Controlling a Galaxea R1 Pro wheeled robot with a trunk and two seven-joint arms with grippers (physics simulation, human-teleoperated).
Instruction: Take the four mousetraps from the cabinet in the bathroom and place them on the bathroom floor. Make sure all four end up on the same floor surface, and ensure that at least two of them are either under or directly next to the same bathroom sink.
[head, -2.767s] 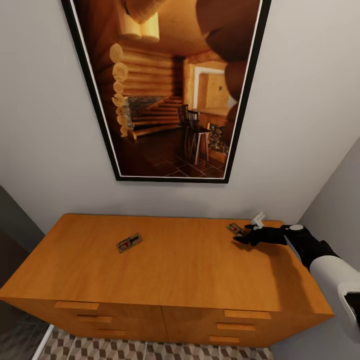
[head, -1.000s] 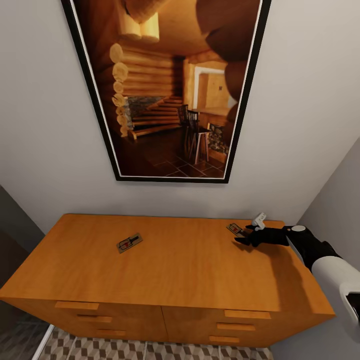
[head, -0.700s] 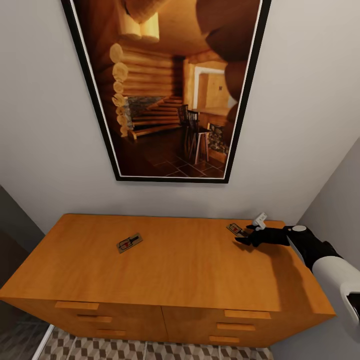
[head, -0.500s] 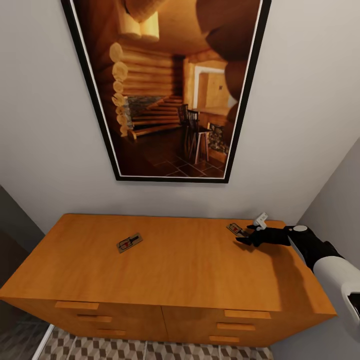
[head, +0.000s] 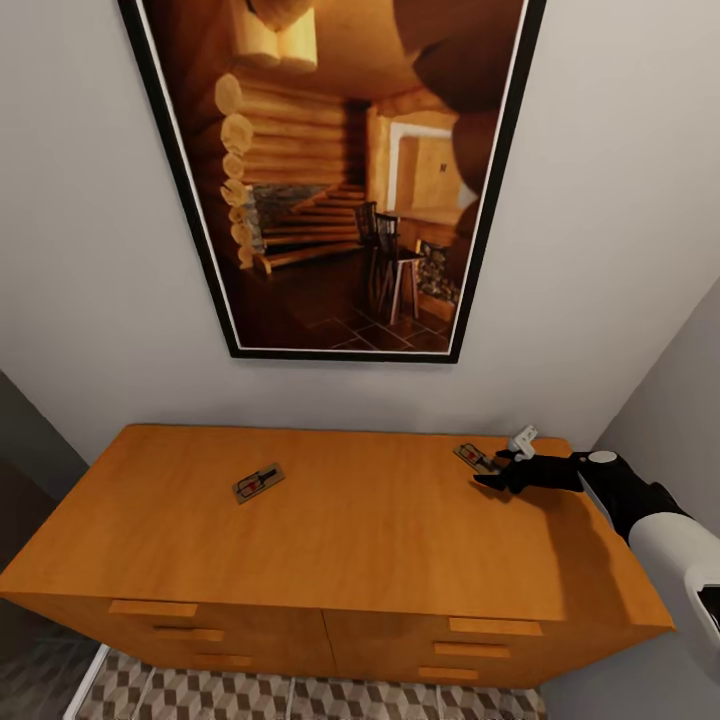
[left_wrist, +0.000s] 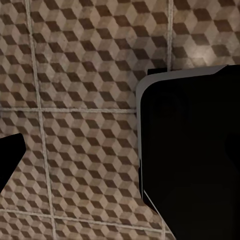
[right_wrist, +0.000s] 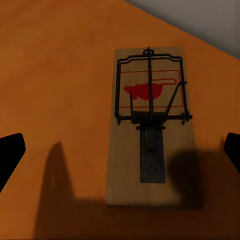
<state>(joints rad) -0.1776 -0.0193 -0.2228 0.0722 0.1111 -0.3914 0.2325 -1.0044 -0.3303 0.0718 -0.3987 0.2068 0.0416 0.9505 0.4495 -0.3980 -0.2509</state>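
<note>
While its fingers stand wide apart, the right pincer (head: 487, 470) hovers just beside a mousetrap (right_wrist: 148, 122) lying flat near the cabinet's (head: 350, 530) back right corner, not gripping it. A second mousetrap (head: 259, 484) lies well left.

- Right arm reaches forward from the head view's right edge, white upper segment, black forearm and wrist; right gripper (head: 487, 472) held low, jaws spread wide
- Left gripper (left_wrist: 120, 165) points downward; fingertips wide apart
</note>
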